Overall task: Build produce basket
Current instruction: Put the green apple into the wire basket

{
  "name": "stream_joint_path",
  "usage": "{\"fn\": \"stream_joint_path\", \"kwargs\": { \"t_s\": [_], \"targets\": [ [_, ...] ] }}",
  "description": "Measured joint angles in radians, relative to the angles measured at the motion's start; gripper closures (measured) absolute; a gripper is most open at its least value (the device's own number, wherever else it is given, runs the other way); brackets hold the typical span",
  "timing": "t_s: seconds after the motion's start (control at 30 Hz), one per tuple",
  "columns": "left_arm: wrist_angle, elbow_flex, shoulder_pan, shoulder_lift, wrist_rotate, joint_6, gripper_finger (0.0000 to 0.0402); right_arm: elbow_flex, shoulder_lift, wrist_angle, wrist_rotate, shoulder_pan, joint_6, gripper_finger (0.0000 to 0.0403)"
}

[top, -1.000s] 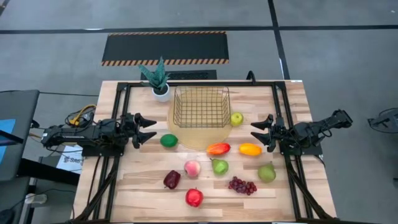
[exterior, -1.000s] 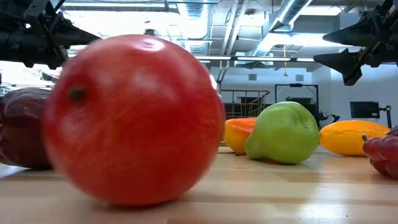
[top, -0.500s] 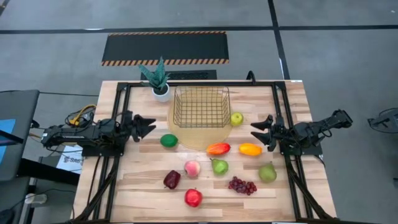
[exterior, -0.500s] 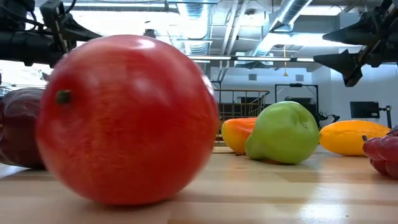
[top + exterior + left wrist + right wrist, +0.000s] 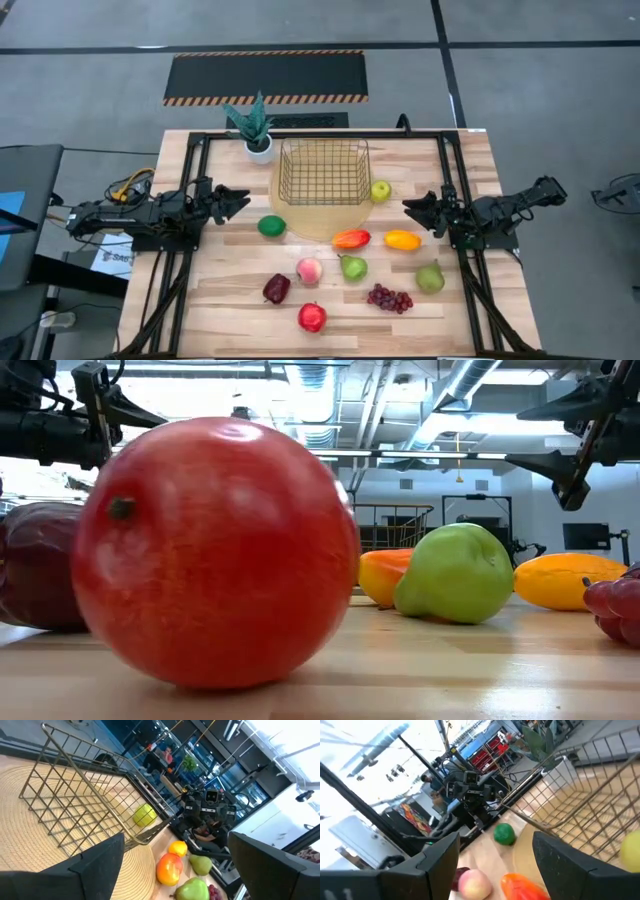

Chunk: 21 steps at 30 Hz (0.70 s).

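Observation:
The gold wire basket [image 5: 323, 172] stands on a round woven mat at the table's far middle. Around it lie the lime [image 5: 271, 226], yellow-green apple [image 5: 380, 190], orange-red mango [image 5: 351, 238], yellow-orange fruit [image 5: 402, 240], peach [image 5: 309, 270], two green pears [image 5: 352, 267] [image 5: 430, 278], dark red fruit [image 5: 276, 288], grapes [image 5: 390, 298] and red apple [image 5: 312, 317]. My left gripper [image 5: 238, 200] hovers open, left of the basket and above the lime's far side. My right gripper [image 5: 410, 208] hovers open, right of the basket, near the yellow-orange fruit.
A spiky potted plant [image 5: 255, 130] stands at the basket's far left corner. Black frame rails run along the table's left, right and far sides. The red apple [image 5: 215, 550] fills the low view's near left. Bare wood lies along the near edge.
Both grippers have rolled about their own axes: in the high view their fingers were spread side by side and now look a little closer together. The left gripper has also drawn slightly toward the far edge. The red apple has rocked a little in place.

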Motion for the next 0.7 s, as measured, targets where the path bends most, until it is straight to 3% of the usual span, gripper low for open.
{"fn": "stream_joint_path", "kwargs": {
  "t_s": [0.17, 0.23, 0.33, 0.53, 0.7],
  "targets": [
    [0.006, 0.0, 0.0, 0.0, -0.009, -0.134, 0.0061, 0.001, 0.0, 0.051, 0.069, -0.008, 0.264, 0.0129],
    [0.009, 0.0, 0.0, 0.0, 0.007, -0.172, 0.0061, 0.009, 0.0, 0.08, 0.072, -0.018, 0.282, 0.0129],
    [0.047, 0.0, -0.001, 0.0, 0.01, -0.194, 0.0061, 0.07, 0.001, 0.101, 0.074, -0.028, 0.186, 0.0129],
    [0.244, 0.006, -0.001, -0.001, -0.035, -0.173, 0.0061, 0.294, 0.102, 0.102, 0.108, -0.07, -0.19, 0.0129],
    [0.239, 0.054, 0.0, -0.001, -0.097, -0.118, 0.0061, 0.56, 0.271, -0.126, 0.11, -0.086, -0.353, 0.0115]
  ]
}}
